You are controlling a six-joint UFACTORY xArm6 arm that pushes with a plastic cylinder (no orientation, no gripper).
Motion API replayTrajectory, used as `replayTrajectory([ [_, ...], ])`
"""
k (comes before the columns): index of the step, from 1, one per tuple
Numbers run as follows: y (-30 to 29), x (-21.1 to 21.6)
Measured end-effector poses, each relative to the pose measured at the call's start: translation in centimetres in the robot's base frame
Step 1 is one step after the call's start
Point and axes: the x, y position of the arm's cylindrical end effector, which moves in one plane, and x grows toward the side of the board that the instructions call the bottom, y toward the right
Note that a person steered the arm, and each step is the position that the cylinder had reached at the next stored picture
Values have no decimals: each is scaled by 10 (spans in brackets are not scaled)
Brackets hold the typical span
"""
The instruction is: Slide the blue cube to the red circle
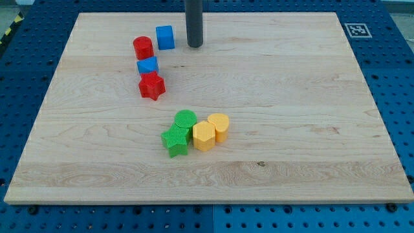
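The blue cube stands near the view's top, left of centre. The red circle, a short red cylinder, sits just to its lower left, a small gap apart. My tip is the end of the dark rod coming down from the view's top edge. It rests on the board just right of the blue cube, with a small gap between them.
A second blue block and a red star lie below the red circle. A green circle, green star, yellow hexagon and yellow block cluster mid-board. The wooden board lies on blue pegboard.
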Motion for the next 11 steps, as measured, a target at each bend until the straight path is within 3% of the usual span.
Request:
replayTrajectory([
  [1,-4,-14],
  [3,-10,9],
  [6,-40,8],
  [11,-69,-10],
])
